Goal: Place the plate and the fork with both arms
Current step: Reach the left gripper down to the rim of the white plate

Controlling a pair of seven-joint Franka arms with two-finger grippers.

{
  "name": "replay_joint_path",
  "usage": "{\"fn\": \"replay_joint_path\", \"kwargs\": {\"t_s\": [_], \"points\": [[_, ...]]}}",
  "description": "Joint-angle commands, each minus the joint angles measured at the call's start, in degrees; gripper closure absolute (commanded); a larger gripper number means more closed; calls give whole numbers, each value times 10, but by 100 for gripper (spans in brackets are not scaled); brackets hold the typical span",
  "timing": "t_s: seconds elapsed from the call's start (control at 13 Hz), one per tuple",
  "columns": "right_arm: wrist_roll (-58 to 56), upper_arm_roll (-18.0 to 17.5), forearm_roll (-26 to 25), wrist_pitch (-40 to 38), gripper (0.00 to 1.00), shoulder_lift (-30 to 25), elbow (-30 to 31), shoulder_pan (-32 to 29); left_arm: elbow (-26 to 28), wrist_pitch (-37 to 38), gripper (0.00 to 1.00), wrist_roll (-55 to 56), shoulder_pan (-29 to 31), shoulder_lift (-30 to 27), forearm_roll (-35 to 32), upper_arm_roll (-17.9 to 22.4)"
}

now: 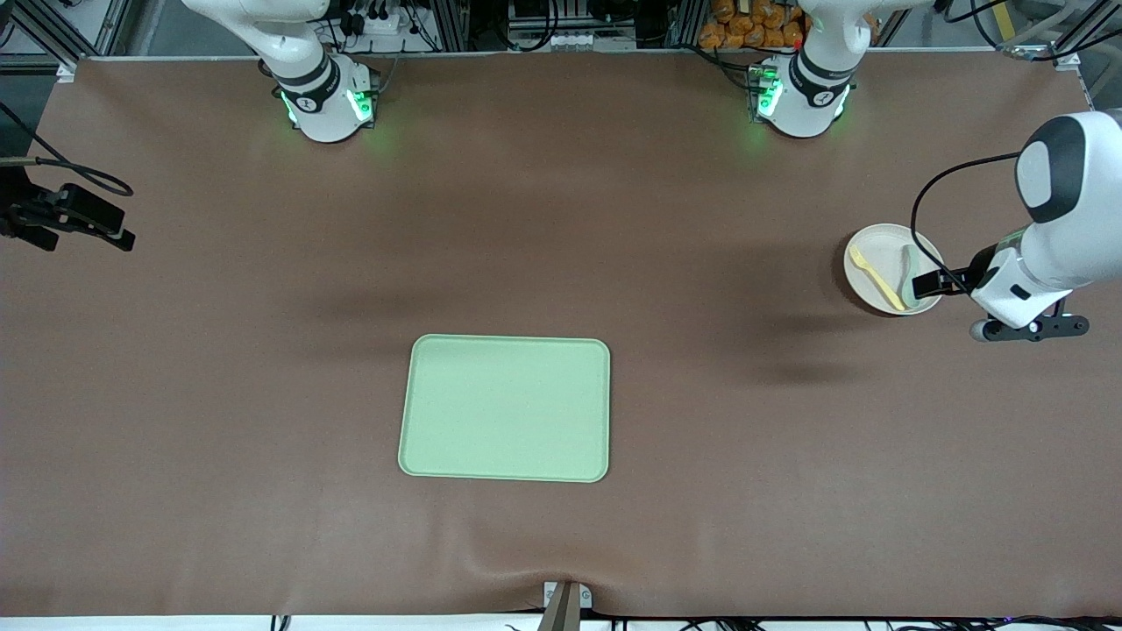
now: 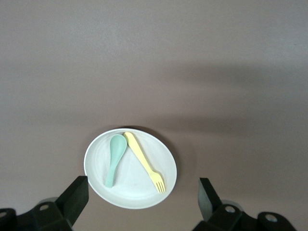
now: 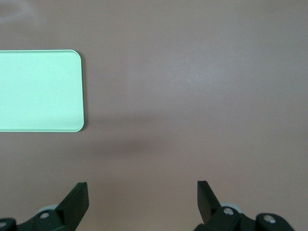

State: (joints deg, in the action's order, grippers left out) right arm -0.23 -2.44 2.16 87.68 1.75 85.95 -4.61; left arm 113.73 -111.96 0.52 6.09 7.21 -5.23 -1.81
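The plate sits on the brown table toward the left arm's end, at about three o'clock in the front view. Two utensils lie in it. The fork is pale yellow and runs at a slant from the dish's ten o'clock to its five o'clock in the front view. The spoon, grey-green, lies just beside the fork; in the left wrist view its bowl and the fork's handle end meet near the rim and they spread apart like a narrow V, tines and spoon handle pointing away from each other.

The left gripper hangs over the plate's edge at about four o'clock of the dish. Its fingers are spread wide, one on each side of the plate in the left wrist view, and they hold nothing.

The tray, light green and rectangular, lies flat near the middle of the table, at about eight o'clock from the plate and nearer to the front camera.

The right gripper hovers over bare table well away from the tray, its fingers equally wide apart and holding nothing. Its arm waits.
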Motion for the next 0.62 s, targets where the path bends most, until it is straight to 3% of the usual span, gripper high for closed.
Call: {"fn": "replay_joint_path", "kwargs": {"t_s": [0.0,0.54], "points": [[-7,-7,10,-8,0,4,-10,-13,37,-44,0,-28,20,-2,-14,-3],[-7,-7,10,-8,0,4,-10,-13,95,-116,0,-123,94,29,-44,-4]]}}
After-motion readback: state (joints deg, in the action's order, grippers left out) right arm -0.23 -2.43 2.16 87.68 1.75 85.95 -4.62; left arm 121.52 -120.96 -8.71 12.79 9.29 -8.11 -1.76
